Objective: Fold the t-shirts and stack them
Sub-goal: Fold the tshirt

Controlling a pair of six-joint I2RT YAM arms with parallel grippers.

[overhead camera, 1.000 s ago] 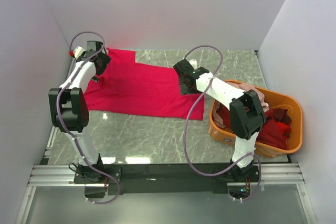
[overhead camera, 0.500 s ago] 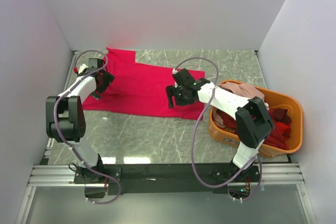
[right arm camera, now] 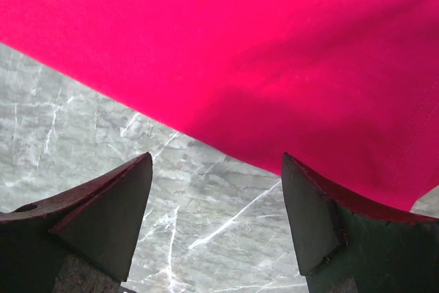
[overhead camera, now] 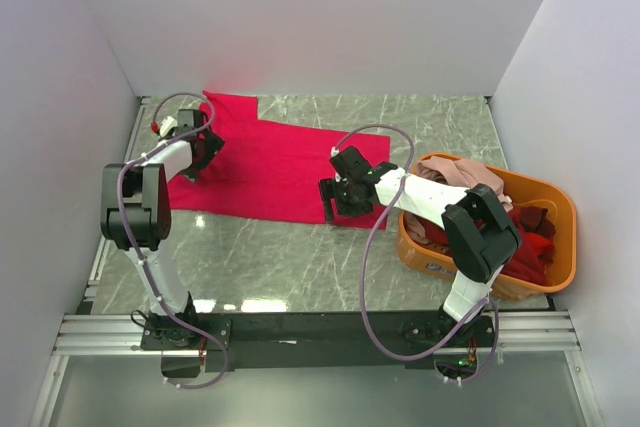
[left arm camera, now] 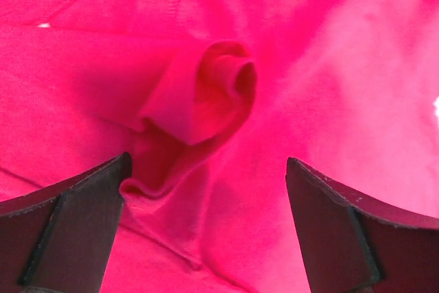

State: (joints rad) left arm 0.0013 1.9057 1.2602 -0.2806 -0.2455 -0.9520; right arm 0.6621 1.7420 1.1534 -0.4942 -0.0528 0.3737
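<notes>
A bright crimson-pink t-shirt [overhead camera: 270,162] lies spread on the marble table [overhead camera: 300,257], from the back left to the middle. My left gripper [overhead camera: 200,144] is open just above its left part. In the left wrist view the gripper [left arm camera: 206,183] straddles a raised, rolled fold [left arm camera: 216,90] of the cloth [left arm camera: 343,66]. My right gripper [overhead camera: 332,203] is open and empty over the shirt's near right edge. In the right wrist view the gripper [right arm camera: 216,169] frames bare marble [right arm camera: 206,224] just below the shirt's hem [right arm camera: 274,66]. No neck label shows.
An orange plastic basket [overhead camera: 425,250] stands at the right, next to the right arm. It holds a dark red shirt [overhead camera: 520,247] and a pale dusty pink one [overhead camera: 462,173]. White walls close in the table on three sides.
My right gripper has moved nearer and to the left, from over the shirt to its near edge. My left gripper came down over the shirt's left part.
</notes>
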